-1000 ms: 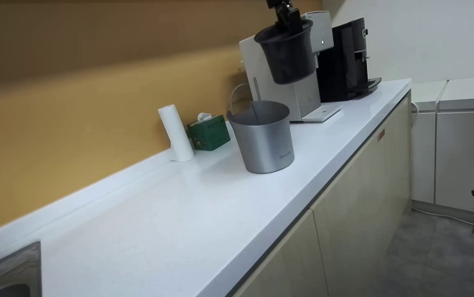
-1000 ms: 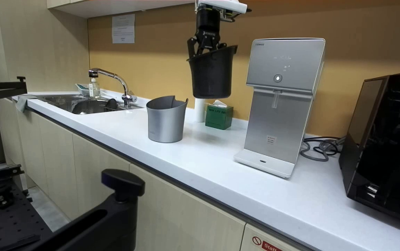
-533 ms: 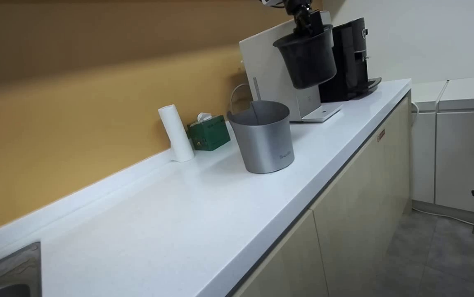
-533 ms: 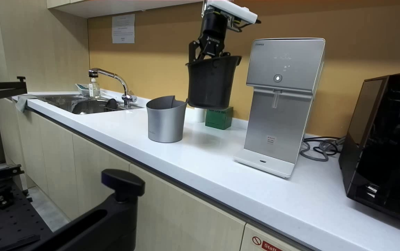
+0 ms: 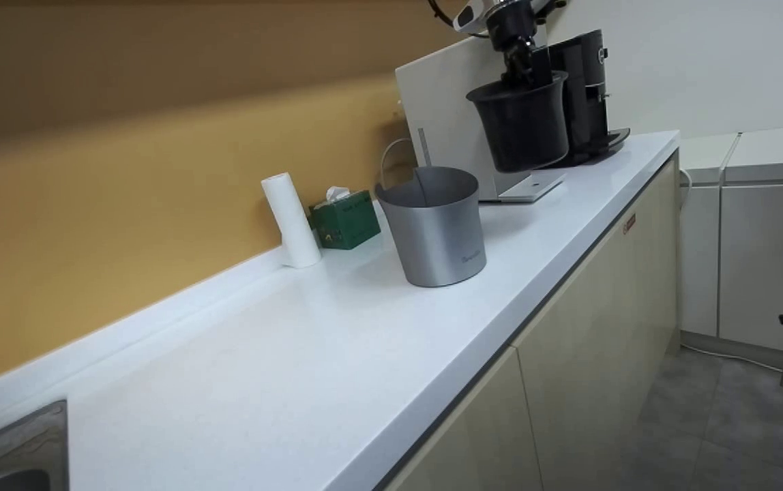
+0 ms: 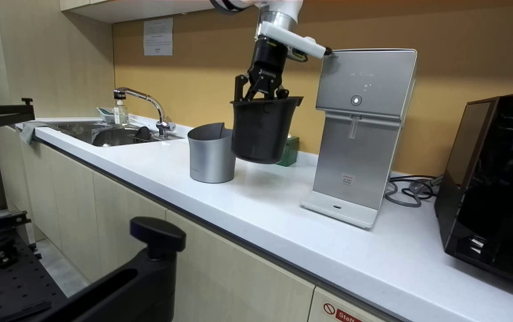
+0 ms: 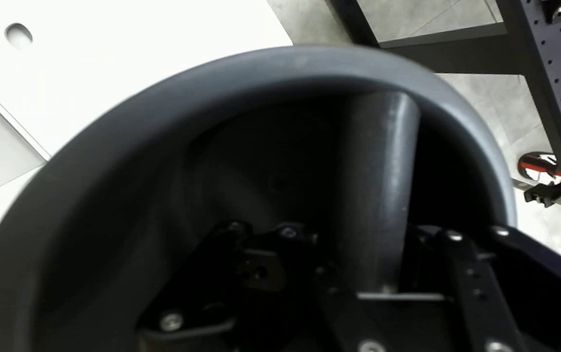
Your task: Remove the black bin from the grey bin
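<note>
White counter (image 5: 241, 354); an ochre wall (image 5: 159, 204) lined its back edge;
the gripper (image 6: 261, 92) was clamped on the black bin (image 6: 263, 132), above the counter and out of the grey bin (image 5: 436, 239), which stood between front and back edges; a green box (image 5: 346, 221) and white roll (image 5: 292, 221) sat by the back edge; a steel sink (image 5: 23, 436) was set near one end.

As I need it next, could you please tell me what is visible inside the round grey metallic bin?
The round grey metallic bin shows only part of its inner wall in both exterior views. Its near wall covers the bottom, so anything down there cannot be seen.
</note>
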Action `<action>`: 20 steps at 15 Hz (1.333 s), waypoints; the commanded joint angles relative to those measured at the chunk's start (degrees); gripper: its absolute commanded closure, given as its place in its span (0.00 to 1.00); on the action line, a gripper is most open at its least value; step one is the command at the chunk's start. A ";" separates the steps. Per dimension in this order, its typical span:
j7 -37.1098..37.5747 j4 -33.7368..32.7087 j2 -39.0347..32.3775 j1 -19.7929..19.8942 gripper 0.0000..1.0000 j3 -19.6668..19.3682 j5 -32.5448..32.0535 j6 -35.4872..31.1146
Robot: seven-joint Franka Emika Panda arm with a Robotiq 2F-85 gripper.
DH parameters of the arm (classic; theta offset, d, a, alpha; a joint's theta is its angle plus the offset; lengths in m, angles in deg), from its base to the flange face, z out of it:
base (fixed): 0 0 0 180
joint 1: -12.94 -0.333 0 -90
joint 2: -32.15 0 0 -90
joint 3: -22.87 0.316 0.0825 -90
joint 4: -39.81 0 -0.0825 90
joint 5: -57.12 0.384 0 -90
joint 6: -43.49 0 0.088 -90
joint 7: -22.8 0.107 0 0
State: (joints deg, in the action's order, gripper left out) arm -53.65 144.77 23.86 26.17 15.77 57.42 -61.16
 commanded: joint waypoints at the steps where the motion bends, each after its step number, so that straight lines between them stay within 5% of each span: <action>1: -1.58 7.86 4.38 0.18 0.98 -0.90 1.89 -5.55; 11: 1.21 24.11 8.11 -1.35 0.98 -1.24 0.96 -23.18; 20: 2.78 29.61 8.31 -3.77 0.98 -0.51 -0.47 -28.50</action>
State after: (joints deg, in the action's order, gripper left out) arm -53.68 172.25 30.06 23.39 14.96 58.22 -88.23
